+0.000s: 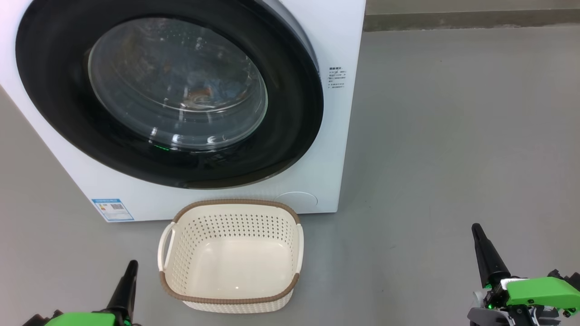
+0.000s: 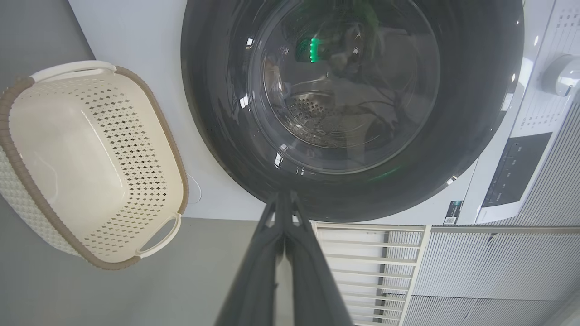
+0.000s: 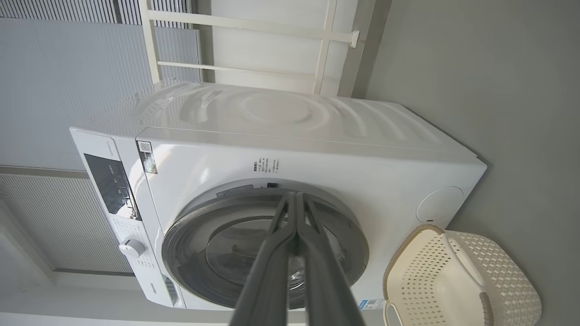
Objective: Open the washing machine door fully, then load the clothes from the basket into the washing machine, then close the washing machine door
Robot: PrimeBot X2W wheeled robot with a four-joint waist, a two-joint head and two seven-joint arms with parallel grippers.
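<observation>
The washing machine (image 1: 337, 50) stands in front of me with its door (image 1: 290, 131) closed flat against the front. Through the glass, light-blue cloth with an orange patch, the clothes (image 1: 204, 92), lies in the drum. On the floor before the machine sits the basket (image 1: 232, 202), with nothing inside. My left gripper (image 1: 132, 263) is shut and empty at the lower left, left of the basket. At the lower right my right gripper (image 1: 476, 226) is shut and empty, well off to the basket's right. The left wrist view has the door (image 2: 213, 113), the basket (image 2: 152, 106) and my shut left gripper (image 2: 283, 195).
Grey floor (image 1: 453, 136) spreads open to the right of the machine. In the right wrist view, past my shut right gripper (image 3: 297, 195), the machine (image 3: 317, 122) has a control panel (image 3: 108, 181) and a dial (image 3: 131, 248), with a white rail (image 3: 253, 27) and a ribbed wall behind it.
</observation>
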